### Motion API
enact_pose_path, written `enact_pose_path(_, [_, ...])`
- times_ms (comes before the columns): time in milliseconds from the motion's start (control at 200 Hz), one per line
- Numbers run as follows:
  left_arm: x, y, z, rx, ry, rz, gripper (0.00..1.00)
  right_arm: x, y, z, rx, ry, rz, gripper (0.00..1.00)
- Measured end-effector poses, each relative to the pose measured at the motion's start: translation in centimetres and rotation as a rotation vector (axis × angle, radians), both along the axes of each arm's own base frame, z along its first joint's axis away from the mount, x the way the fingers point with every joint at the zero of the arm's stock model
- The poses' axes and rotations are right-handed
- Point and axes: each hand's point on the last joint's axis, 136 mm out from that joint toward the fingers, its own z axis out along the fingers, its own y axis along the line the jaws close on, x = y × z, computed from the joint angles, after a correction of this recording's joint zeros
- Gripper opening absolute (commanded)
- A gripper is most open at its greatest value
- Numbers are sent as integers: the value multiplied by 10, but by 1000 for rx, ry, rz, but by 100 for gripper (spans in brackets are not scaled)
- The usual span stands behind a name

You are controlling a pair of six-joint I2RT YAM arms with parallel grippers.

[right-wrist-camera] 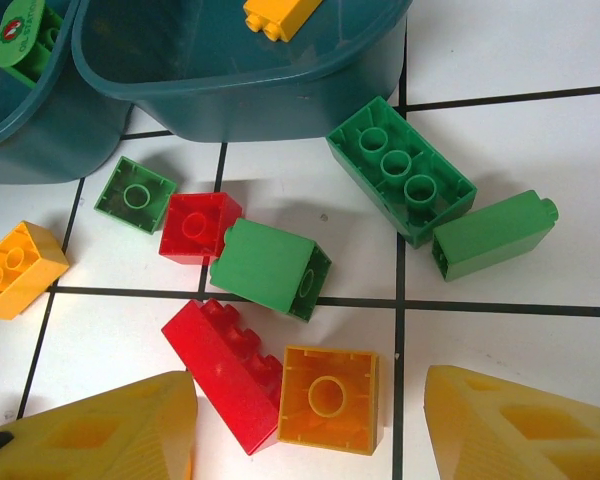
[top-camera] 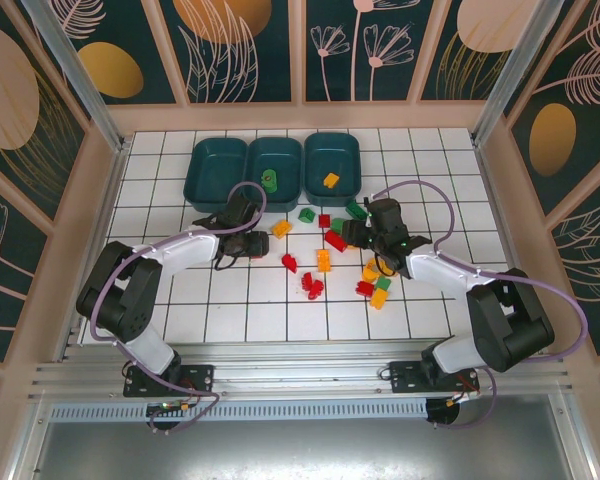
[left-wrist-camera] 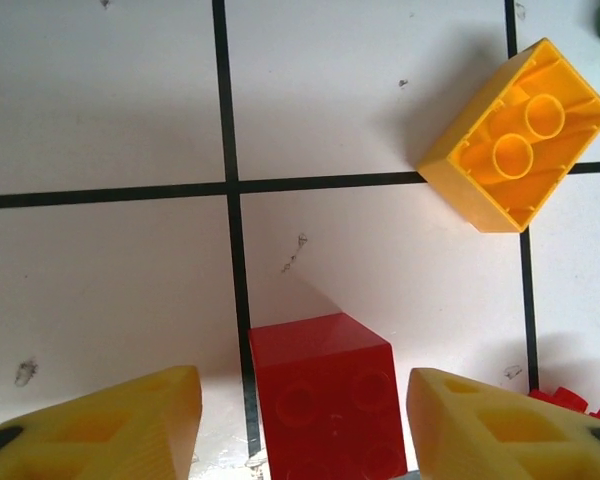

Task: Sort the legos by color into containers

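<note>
My left gripper point(left-wrist-camera: 302, 392) is low over the tiles, open, with a red lego point(left-wrist-camera: 325, 400) standing between its yellow fingers point(left-wrist-camera: 130, 425) and a gap on each side. A yellow lego point(left-wrist-camera: 515, 150) lies upside down ahead of it. My right gripper point(right-wrist-camera: 308, 390) is open above an orange lego point(right-wrist-camera: 328, 398) and a long red lego point(right-wrist-camera: 220, 370). Beyond them lie green legos point(right-wrist-camera: 270, 268) and a small red one point(right-wrist-camera: 198, 226). Three teal containers point(top-camera: 218, 170) stand at the back. The middle one point(top-camera: 280, 150) holds a green lego point(top-camera: 269, 181), the right one point(top-camera: 350, 160) a yellow lego point(top-camera: 330, 180).
More red, yellow and green legos point(top-camera: 311, 286) are scattered over the middle of the tiled table, with a cluster point(top-camera: 376, 285) near my right arm. The right container's wall point(right-wrist-camera: 240, 85) rises just beyond the bricks in the right wrist view. Framed walls enclose the table.
</note>
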Motion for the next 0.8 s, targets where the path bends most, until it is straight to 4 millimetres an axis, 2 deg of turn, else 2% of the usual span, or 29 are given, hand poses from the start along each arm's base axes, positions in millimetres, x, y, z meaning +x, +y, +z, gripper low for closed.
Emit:
enact_pose_path(120, [-1, -2, -9, -2, 21, -7, 47, 0, 0, 0, 0, 0, 0, 62])
enact_pose_path(215, [1, -3, -18, 4, 35, -8, 28, 0, 0, 0, 0, 0, 0, 62])
enact_pose_path(315, [13, -10, -11, -5, 6, -9, 11, 0, 0, 0, 0, 0, 0, 62])
enact_pose_path(360, [15, -10, -9, -1, 0, -14, 8, 0, 0, 0, 0, 0, 1, 62])
enact_pose_path(460, [19, -4, 0, 36, -23, 0, 7, 0, 0, 1, 0, -3, 2, 62])
enact_pose_path(510, [25, 2, 15, 63, -58, 18, 0, 0, 1, 1, 3, -3, 5, 61])
enact_pose_path(570, [38, 8, 42, 69, -119, 44, 0, -1, 2, 1, 5, 0, 10, 61])
enact_pose_path(636, [63, 20, 79, 51, -204, 99, 0, 1, 4, 0, 7, 4, 15, 61])
enact_pose_path(721, [103, 55, 125, 15, -312, 215, 0, 6, 11, -6, 4, 19, 24, 61])
enact_pose_path(801, [133, 97, 148, 8, -366, 322, 0, 10, 15, -12, -2, 33, 30, 62])
